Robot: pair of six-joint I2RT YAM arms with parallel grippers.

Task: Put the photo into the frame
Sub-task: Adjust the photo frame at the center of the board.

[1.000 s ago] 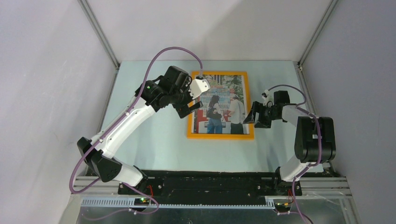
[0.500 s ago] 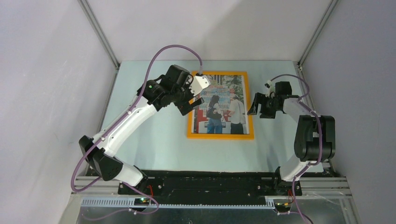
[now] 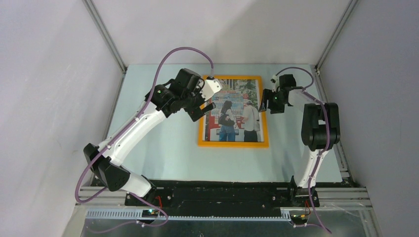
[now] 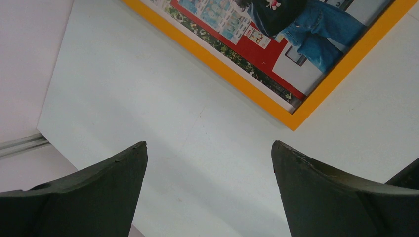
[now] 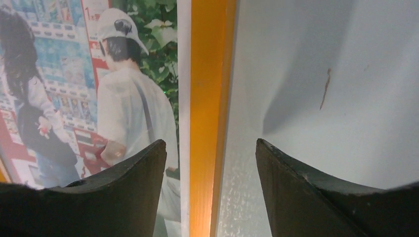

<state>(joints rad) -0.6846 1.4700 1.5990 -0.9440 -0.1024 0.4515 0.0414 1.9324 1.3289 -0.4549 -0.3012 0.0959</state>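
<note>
The photo [image 3: 236,112] lies face up inside the orange frame [image 3: 232,143], which sits flat on the pale table [image 3: 163,148] toward its far side, roughly midway between left and right. In the right wrist view the print's white border runs straight along the inner edge of the frame's right rail with no gap or overlap showing. The near left corner in the left wrist view looks equally square.

The left gripper [image 3: 202,111] hangs over the frame's left rail with its jaws spread wide and nothing between them. The right gripper [image 3: 267,101] is near the middle of the right rail. Its jaws are apart, one over the print and one over the bare table, so they straddle the rail without clamping it.

The placement looks essentially done. What may remain is a light press or nudge to seat the print, and pulling both arms clear. Whether the print lies fully flat in the recess cannot be told from these views.
</note>
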